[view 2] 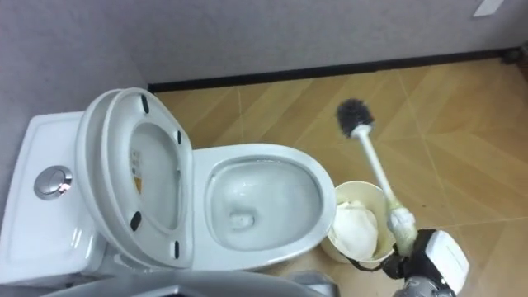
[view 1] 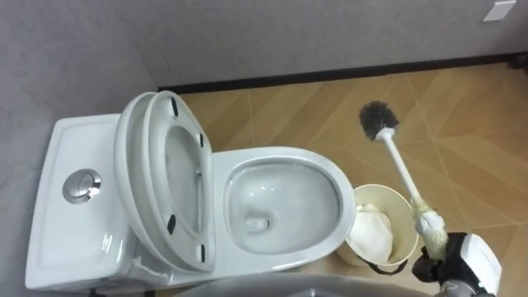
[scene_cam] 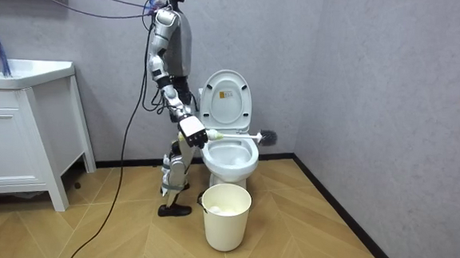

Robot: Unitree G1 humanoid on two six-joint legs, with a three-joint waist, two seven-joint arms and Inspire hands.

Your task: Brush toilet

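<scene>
The right hand (view 1: 441, 266) is at the near right corner, with its fingers closed around the end of the toilet brush (view 1: 400, 169). From the hand, the long handle runs away to the far side and a little to the left. It passes over the waste bucket (view 1: 384, 190) (which has something white inside). The dark bristle head (view 1: 378, 120) hangs over the wooden floor (view 1: 462, 140), to the right of the toilet bowl (view 1: 338, 198) and not in it. So the bowl lies to the left of the head, and I judge the next move must swing the head left and down. The seat and lid (view 1: 161, 181) stand open. I count one brush, one toilet, one bucket.
</scene>
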